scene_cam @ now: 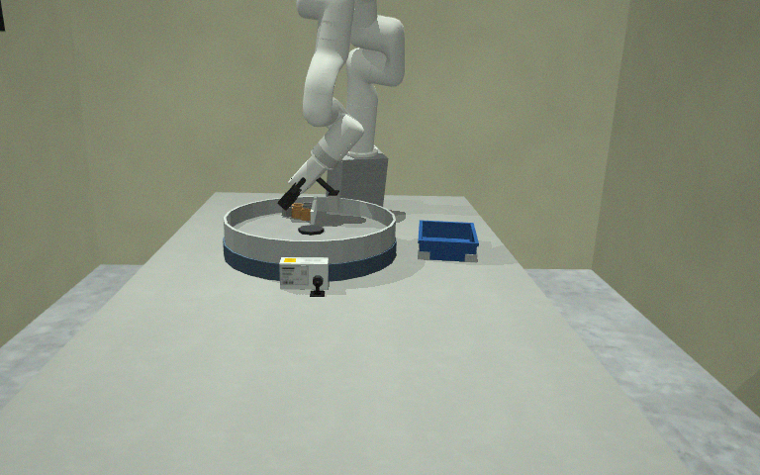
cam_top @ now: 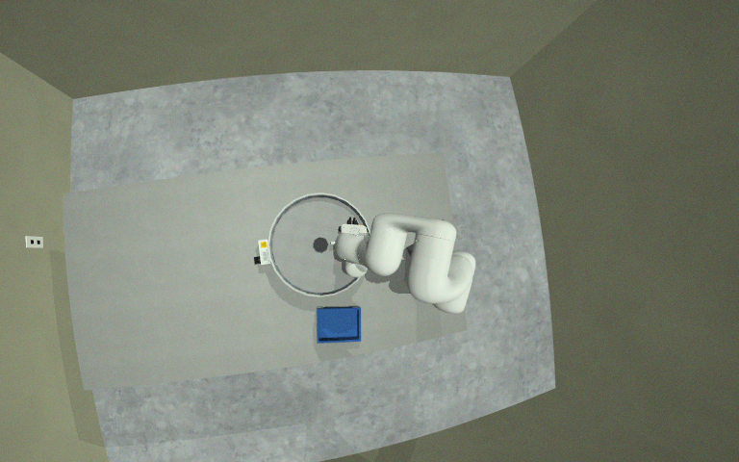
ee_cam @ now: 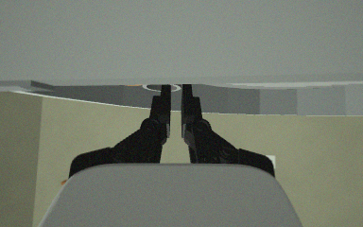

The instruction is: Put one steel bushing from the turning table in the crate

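Nearest you in the exterior view stands a small white control box with a yellow label, with a black knob at its front, set against the dark blue base band of the round grey turning table. Look past the table's raised grey rim and you find a flat black disc at the centre of its floor. Behind that disc, toward the far rim, a small cluster of orange cylindrical bushings stands on the floor. The steel bushing shows only in the wrist view, as a pale ring right at the fingertips; you cannot tell from there whether the tips touch it.

The black two-finger gripper hangs tilted just above the orange cluster, inside the rim. Its fingers stand nearly together with a thin gap between them, and you can see nothing held there.

To the right of the turning table, apart from it, a blue rectangular plastic crate sits on the long pale grey table top; nothing shows inside it.

Farthest back, the white jointed arm rises from a grey block pedestal behind the turning table.
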Tool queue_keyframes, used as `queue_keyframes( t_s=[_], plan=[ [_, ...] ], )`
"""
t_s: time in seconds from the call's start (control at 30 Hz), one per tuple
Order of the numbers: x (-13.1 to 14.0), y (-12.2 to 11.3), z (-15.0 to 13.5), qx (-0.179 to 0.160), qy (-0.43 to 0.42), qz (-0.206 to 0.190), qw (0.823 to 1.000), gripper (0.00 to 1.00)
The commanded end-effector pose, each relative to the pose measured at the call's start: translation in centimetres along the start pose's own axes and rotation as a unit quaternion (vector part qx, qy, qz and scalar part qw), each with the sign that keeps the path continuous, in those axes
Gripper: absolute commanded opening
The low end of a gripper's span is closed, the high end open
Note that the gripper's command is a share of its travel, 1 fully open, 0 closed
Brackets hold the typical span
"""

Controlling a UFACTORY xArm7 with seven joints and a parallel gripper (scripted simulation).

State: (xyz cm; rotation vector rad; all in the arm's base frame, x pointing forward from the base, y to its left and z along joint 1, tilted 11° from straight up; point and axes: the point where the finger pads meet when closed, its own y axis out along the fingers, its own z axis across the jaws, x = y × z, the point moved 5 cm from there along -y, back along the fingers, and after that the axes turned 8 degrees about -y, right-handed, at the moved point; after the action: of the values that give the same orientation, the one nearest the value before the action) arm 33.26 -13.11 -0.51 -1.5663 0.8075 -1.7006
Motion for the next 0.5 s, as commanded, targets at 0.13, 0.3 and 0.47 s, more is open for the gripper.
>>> queue_keyframes(
  t_s=[0.13,0.3,0.47],
  plan=[
    [-0.03,0.12,0.13,0.001,0.001,-0.001,1.000,0.11],
    [-0.03,0.12,0.13,0.001,0.001,-0.001,1.000,0.11],
    [-0.03,0.12,0.13,0.001,0.001,-0.001,1.000,0.00]
  ],
)
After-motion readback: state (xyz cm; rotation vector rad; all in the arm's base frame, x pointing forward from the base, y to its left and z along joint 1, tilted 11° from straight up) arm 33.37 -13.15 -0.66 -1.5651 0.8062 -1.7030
